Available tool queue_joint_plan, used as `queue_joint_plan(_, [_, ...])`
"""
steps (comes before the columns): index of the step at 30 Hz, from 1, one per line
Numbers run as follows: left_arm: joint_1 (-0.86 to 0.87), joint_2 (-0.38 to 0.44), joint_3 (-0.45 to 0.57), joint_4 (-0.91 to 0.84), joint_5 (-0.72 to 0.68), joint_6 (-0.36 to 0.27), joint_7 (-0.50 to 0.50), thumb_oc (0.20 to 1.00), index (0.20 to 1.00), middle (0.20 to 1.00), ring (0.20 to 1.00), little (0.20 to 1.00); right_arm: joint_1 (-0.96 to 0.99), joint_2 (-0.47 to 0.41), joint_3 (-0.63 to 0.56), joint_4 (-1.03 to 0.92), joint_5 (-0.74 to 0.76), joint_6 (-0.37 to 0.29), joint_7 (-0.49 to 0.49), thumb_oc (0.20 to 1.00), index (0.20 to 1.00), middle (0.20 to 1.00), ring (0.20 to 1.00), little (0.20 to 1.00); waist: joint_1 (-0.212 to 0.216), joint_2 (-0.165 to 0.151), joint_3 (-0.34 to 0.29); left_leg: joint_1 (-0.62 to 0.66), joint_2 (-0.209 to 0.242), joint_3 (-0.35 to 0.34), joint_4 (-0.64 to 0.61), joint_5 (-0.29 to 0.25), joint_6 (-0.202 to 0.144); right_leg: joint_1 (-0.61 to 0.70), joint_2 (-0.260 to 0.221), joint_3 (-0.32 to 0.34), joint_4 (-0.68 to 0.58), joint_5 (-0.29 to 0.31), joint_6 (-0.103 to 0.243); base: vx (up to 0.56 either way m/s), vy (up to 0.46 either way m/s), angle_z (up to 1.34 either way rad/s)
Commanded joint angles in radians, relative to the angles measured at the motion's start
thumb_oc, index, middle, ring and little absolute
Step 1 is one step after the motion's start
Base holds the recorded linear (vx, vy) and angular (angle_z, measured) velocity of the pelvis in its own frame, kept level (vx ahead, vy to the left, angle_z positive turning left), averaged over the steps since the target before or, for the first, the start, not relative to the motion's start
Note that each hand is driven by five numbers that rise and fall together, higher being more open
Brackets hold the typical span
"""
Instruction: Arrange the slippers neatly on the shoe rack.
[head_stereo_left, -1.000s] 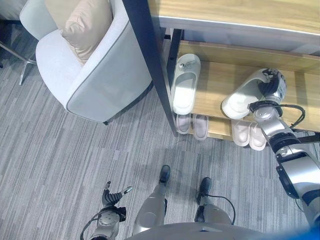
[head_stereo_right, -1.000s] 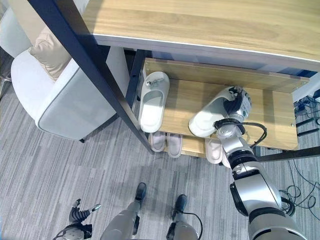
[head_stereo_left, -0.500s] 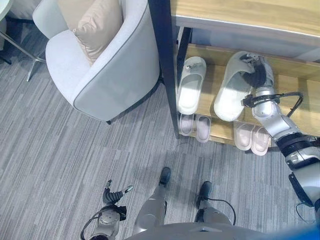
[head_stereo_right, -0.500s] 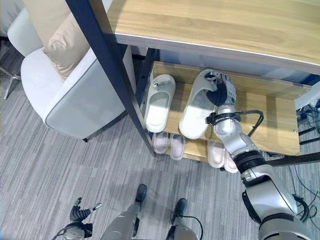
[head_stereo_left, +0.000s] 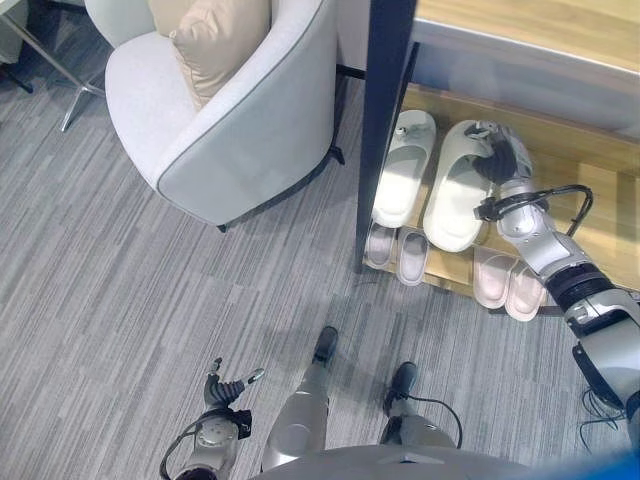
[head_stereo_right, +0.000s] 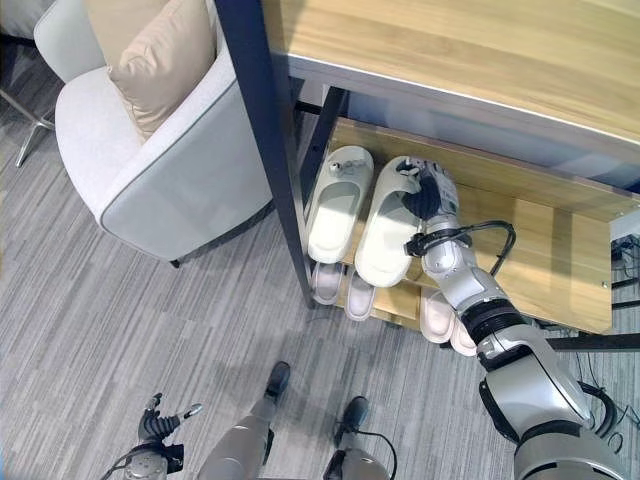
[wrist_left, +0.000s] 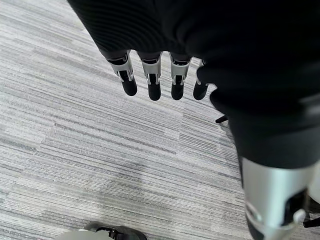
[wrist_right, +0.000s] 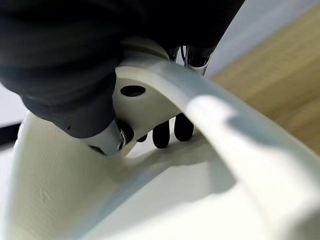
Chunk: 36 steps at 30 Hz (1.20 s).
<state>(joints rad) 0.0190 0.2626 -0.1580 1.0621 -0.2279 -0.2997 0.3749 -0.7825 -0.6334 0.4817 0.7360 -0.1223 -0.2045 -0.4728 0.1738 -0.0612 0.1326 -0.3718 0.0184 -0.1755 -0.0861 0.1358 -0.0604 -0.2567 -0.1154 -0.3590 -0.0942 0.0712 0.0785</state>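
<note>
Nearest, low at the robot's left, the left hand (head_stereo_left: 222, 391) hangs over the grey carpet (head_stereo_left: 120, 290), fingers (wrist_left: 151, 82) straight and relaxed, holding nothing. Further out on the left stands a light grey armchair (head_stereo_right: 160, 170) w/ a beige cushion (head_stereo_right: 160, 60). Beside it is the shoe rack (head_stereo_right: 560, 270), wooden shelves on a dark frame. On its lowest shelf lie two pairs of pale pink slippers (head_stereo_left: 397, 252), side by side. On the middle shelf a white slipper (head_stereo_right: 338, 203) lies flat at the left end; just beside it, at its right, is the second white slipper (head_stereo_right: 386, 225), about parallel to the first. The right hand (head_stereo_right: 433, 192) is clamped on the strap at the far end of this second slipper: in the right wrist view the thumb goes under the strap and the fingers press from outside
</note>
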Motion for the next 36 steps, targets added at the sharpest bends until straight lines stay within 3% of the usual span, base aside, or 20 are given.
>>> queue_joint_plan(1, [-0.028,0.040,-0.001,0.044,-0.039,-0.032,0.004,1.000,1.000,1.000,1.000,1.000,-0.064,-0.005,-0.040,-0.005,0.024,-0.030,-0.057,1.000,1.000,1.000,1.000,1.000,0.017,-0.019,-0.005,0.004,0.015,0.032,-0.001,-0.024,-0.070,0.028,-0.096,0.016,0.007,-0.003,0.105,0.02,0.007,0.04])
queue_joint_plan(8, [0.001,0.004,-0.002,0.103,-0.060,-0.014,-0.026,1.000,1.000,1.000,1.000,1.000,-0.033,0.032,-0.080,-0.008,0.040,-0.029,-0.075,1.000,1.000,1.000,1.000,1.000,0.014,-0.015,-0.007,0.013,0.019,0.031,-0.001,-0.028,-0.067,0.036,-0.093,0.013,0.007,-0.005,0.104,0.00,0.000,0.00])
queue_joint_plan(14, [-0.013,0.003,0.033,0.112,-0.023,0.005,0.004,1.000,1.000,1.000,1.000,1.000,0.119,0.094,-0.178,-0.179,0.014,-0.051,-0.125,1.000,1.000,1.000,1.000,1.000,-0.003,-0.002,-0.019,0.041,0.024,0.034,-0.001,-0.040,-0.066,0.062,-0.094,0.008,0.007,-0.014,0.104,0.00,0.000,0.00])
queue_joint_plan(20, [-0.014,-0.007,0.060,0.120,-0.002,0.023,0.014,1.000,1.000,1.000,1.000,1.000,0.300,0.178,-0.252,-0.308,0.028,-0.073,-0.112,1.000,1.000,1.000,1.000,1.000,-0.024,0.013,-0.034,0.068,0.025,0.037,-0.001,-0.053,-0.060,0.082,-0.097,0.011,0.007,-0.020,0.103,0.00,0.000,0.01])
queue_joint_plan(27, [-0.010,-0.016,0.063,0.121,0.000,0.026,0.018,1.000,1.000,1.000,1.000,1.000,0.401,0.253,-0.241,-0.293,0.096,-0.078,-0.049,1.000,1.000,1.000,1.000,1.000,-0.042,0.014,-0.041,0.074,0.027,0.038,-0.001,-0.054,-0.057,0.089,-0.095,0.010,0.007,-0.024,0.100,0.00,-0.002,-0.01])
queue_joint_plan(36, [-0.004,-0.017,0.053,0.127,-0.013,0.025,0.016,1.000,1.000,1.000,1.000,1.000,0.371,0.302,-0.210,-0.213,0.156,-0.079,-0.025,1.000,1.000,1.000,1.000,1.000,-0.034,0.007,-0.044,0.068,0.022,0.034,-0.001,-0.052,-0.056,0.085,-0.096,0.005,0.007,-0.020,0.099,0.00,0.000,0.00])
